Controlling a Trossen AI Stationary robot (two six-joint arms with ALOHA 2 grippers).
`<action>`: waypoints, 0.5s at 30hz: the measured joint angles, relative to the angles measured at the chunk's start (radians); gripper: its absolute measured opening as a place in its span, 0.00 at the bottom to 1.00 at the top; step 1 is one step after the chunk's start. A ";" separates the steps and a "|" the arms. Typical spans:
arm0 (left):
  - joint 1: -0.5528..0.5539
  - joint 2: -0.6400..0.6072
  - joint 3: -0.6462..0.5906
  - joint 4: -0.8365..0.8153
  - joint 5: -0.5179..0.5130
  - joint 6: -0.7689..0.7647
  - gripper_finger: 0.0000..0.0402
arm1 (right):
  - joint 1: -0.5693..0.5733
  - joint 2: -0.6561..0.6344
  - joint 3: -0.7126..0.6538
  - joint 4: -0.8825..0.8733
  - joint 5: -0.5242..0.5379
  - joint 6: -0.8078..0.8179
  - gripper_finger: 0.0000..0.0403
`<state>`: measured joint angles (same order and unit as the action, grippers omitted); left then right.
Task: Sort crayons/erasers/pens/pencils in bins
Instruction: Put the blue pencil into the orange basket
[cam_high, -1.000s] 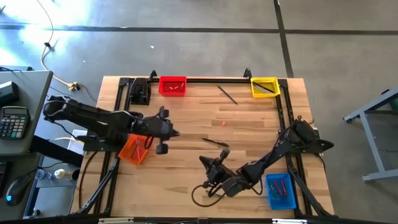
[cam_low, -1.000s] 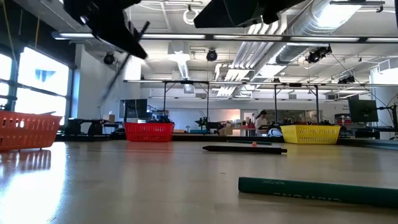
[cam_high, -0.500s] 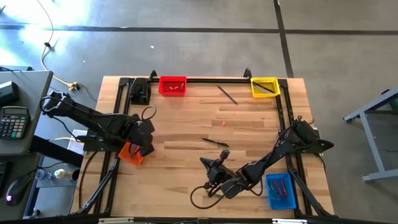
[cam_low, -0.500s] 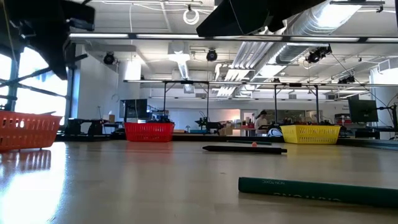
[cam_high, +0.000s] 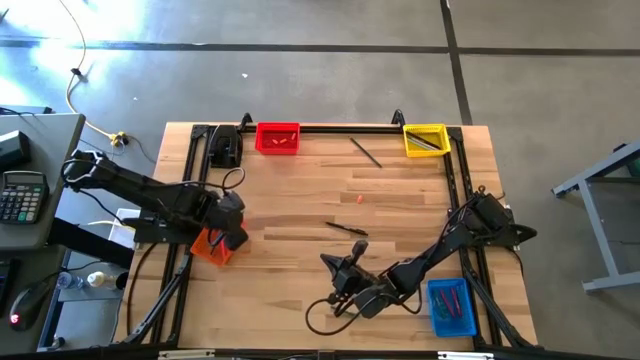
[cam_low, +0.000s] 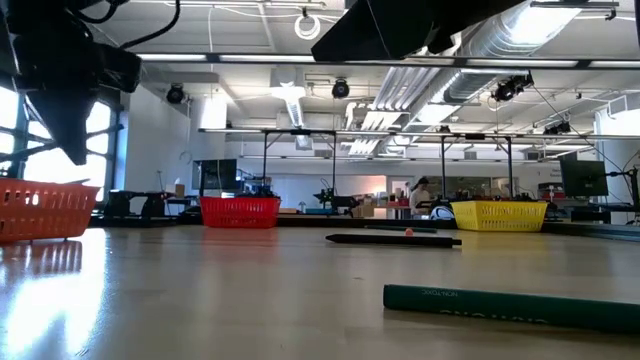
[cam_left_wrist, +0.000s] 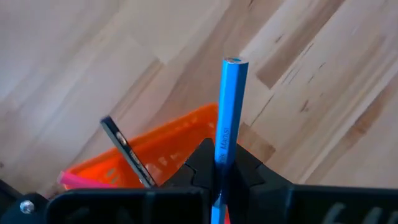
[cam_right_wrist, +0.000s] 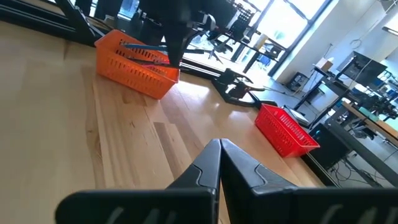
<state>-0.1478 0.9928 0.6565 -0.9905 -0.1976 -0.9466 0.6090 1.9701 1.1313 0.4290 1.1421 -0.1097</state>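
Above the orange bin (cam_high: 212, 245) at the table's left edge, left gripper (cam_left_wrist: 219, 180) clamped on a blue pencil (cam_left_wrist: 227, 112); near the front edge, right gripper (cam_right_wrist: 220, 163) pressed closed, empty

Overhead looks straight down, low skims the tabletop; both share the orange bin (cam_high: 212, 243).

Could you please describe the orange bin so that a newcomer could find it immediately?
Start at the wooden table and go to its left edge, where the left gripper hovers, shut on a blue pencil. The orange bin sits directly beneath it, the only orange one, set askew.
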 joint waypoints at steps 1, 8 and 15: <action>0.000 0.000 -0.007 0.000 0.008 -0.008 0.00 | 0.000 0.000 0.000 0.000 0.000 -0.001 0.00; 0.000 0.001 -0.054 0.004 0.021 -0.066 0.06 | 0.000 0.000 0.000 -0.006 0.000 -0.002 0.00; 0.000 0.001 -0.043 0.019 0.026 -0.022 0.19 | 0.000 0.000 0.000 -0.006 -0.002 0.000 0.00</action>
<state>-0.1482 0.9939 0.6135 -0.9719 -0.1716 -0.9686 0.6086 1.9701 1.1313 0.4229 1.1401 -0.1100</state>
